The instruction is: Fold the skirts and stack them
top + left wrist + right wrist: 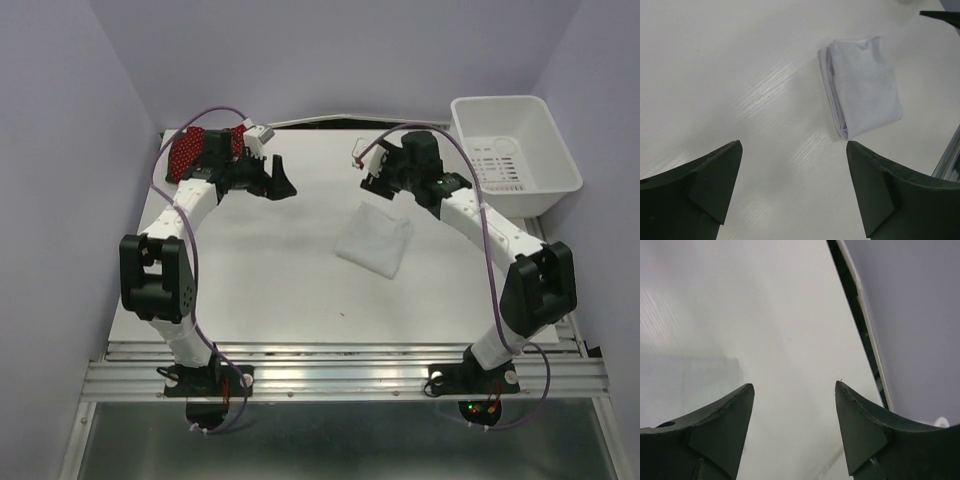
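We find the folded skirt [374,240] on the table [260,285], the bin [520,195] behind it rightward, the bunched skirt [185,155] behind it leftward.

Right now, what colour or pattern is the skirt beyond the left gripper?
The skirt is red with small white dots, clearest in the top external view.

Showing white skirt [373,240] lying folded near the middle of the table [280,285]. Showing left gripper [280,181] and right gripper [374,177] hanging beyond it, well apart. Showing red skirt [185,155] bunching at far-left corner, white bin [515,150] sitting far right.
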`<state>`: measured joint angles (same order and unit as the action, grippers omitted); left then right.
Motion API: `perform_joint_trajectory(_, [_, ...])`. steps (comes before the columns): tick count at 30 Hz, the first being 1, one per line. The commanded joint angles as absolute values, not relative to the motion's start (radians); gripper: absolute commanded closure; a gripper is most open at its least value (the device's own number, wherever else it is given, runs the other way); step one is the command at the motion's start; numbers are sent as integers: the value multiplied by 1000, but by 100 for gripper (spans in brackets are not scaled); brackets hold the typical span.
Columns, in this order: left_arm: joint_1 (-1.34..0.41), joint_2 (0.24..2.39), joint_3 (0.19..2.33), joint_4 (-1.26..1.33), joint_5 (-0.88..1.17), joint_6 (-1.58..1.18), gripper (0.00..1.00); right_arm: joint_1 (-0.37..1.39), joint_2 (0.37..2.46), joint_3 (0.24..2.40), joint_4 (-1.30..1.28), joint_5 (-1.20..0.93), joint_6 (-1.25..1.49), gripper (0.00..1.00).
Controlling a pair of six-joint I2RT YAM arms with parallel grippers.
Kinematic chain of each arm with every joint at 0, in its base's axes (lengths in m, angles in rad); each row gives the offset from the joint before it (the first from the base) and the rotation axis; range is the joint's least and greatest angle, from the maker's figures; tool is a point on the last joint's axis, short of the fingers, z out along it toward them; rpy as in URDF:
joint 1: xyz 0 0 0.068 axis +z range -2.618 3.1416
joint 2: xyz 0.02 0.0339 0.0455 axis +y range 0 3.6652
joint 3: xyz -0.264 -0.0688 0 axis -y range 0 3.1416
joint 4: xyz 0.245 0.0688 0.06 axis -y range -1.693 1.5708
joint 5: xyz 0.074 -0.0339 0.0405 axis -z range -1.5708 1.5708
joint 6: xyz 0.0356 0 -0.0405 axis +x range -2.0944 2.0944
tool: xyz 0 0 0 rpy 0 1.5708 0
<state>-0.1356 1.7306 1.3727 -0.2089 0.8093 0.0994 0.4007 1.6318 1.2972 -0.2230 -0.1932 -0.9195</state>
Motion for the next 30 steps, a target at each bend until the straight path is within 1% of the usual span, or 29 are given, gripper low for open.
perform_joint_trajectory(1, [-135, 1632, 1312, -72, 711, 23, 1, 454, 1661, 1445, -367, -301, -579, 29])
perform_joint_trajectory(3, [-138, 1629, 1264, -37, 695, -64, 1, 466, 1695, 1476, -409, -295, -468, 32])
perform_joint_trajectory(4, [-140, 1626, 1244, -23, 696, -89, 1, 466, 1736, 1492, -425, -290, -413, 37])
perform_joint_trajectory(6, [-140, 1612, 1169, 50, 690, -181, 1, 466, 1781, 1545, -454, -284, -263, 40])
perform_joint_trajectory(7, [-140, 1606, 1146, 69, 678, -207, 1, 477, 1804, 1563, -463, -258, -217, 46])
perform_joint_trajectory(9, [-140, 1582, 1100, 125, 658, -256, 2, 477, 1883, 1633, -498, -197, -62, 52])
perform_joint_trajectory(10, [-140, 1569, 1056, 141, 628, -302, 2, 477, 1914, 1661, -520, -122, 37, 53])
perform_joint_trajectory(11, [-141, 1560, 1036, 156, 611, -319, 2, 477, 1966, 1686, -547, -95, 64, 49])
perform_joint_trajectory(14, [-158, 1507, 974, 195, 506, -350, 1, 508, 1982, 1663, -476, -15, 109, 43])
perform_joint_trajectory(15, [-167, 1500, 959, 193, 449, -350, 1, 517, 1994, 1663, -471, 55, 117, 42])
perform_joint_trajectory(18, [-175, 1488, 950, 173, 391, -348, 1, 526, 2049, 1689, -483, 159, 164, 43])
perform_joint_trajectory(21, [-179, 1491, 946, 155, 361, -335, 1, 526, 2081, 1698, -497, 207, 189, 42])
perform_joint_trajectory(26, [-179, 1505, 945, 150, 359, -328, 1, 526, 2141, 1690, -520, 140, 212, 41])
perform_joint_trajectory(30, [-199, 1502, 954, 132, 324, -316, 1, 535, 2215, 1701, -546, 110, 218, 44])
